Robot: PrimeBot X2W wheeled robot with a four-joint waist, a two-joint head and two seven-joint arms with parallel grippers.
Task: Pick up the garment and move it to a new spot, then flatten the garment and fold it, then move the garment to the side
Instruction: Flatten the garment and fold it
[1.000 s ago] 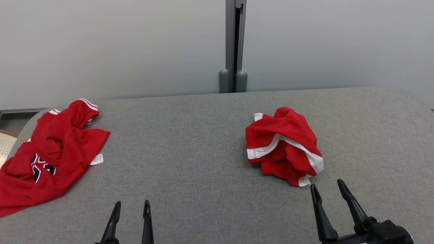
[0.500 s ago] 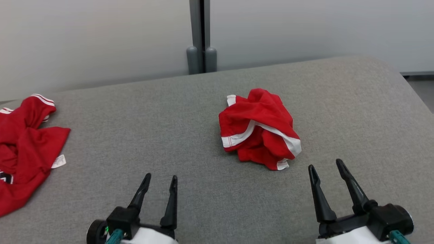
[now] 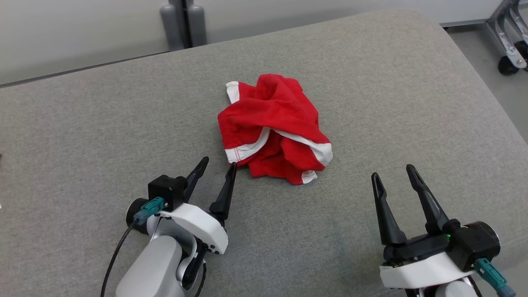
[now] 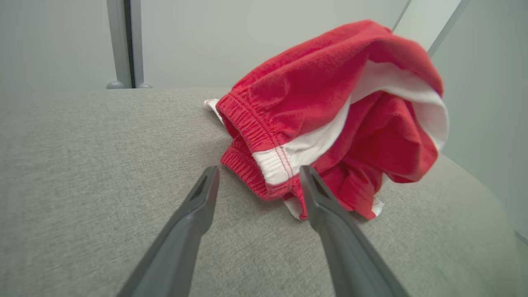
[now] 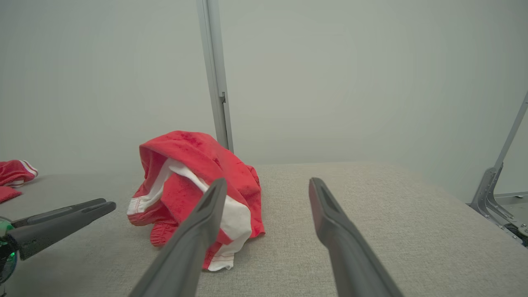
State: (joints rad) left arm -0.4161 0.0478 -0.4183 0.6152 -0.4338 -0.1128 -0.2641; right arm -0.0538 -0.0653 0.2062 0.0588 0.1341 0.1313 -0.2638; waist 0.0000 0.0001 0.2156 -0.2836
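Note:
A crumpled red garment point(image 3: 274, 128) with white trim lies bunched in the middle of the grey padded table point(image 3: 82, 123). My left gripper point(image 3: 218, 162) is open, its fingertips just short of the garment's near-left edge; in the left wrist view the elastic waistband point(image 4: 264, 154) sits right ahead of that gripper point(image 4: 259, 171). My right gripper point(image 3: 394, 172) stands open to the garment's right and nearer to me, holding nothing. In the right wrist view the garment point(image 5: 189, 181) lies ahead and left of the right gripper point(image 5: 268, 183), with the left gripper point(image 5: 88, 206) at the far left.
A grey post point(image 3: 183, 20) stands behind the table against the pale wall. A wheeled metal frame point(image 3: 505, 37) stands on the floor past the table's far right corner. A second red garment point(image 5: 14, 175) lies far to the left on the table.
The head camera has tilted down and turned right, so the whole picture shifted. My left gripper has reached forward to the garment's edge; the right gripper stays open beside it.

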